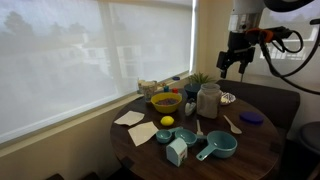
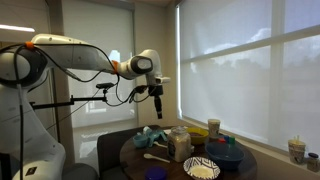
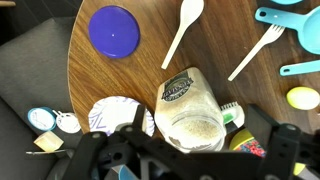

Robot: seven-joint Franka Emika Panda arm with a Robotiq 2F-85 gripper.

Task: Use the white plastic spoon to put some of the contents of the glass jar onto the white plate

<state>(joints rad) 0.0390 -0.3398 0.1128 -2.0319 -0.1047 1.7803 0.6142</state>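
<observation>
the glass jar (image 3: 192, 112) holds pale whitish grains just beside the white plate (image 3: 112, 112), the spoon (image 3: 180, 35) lies apart, and the gripper (image 1: 233, 68) hovers high above, jaws apart.

Arm (image 2: 75, 52): white rounded links, wearing an orange band near the wrist. Cables (image 2: 120, 95): black, looping alongside. Gripper (image 2: 157, 110): showing black throughout.

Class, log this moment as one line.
claw open, high above table | spoon on table, untouched | jar upright | plate beside jar
</observation>
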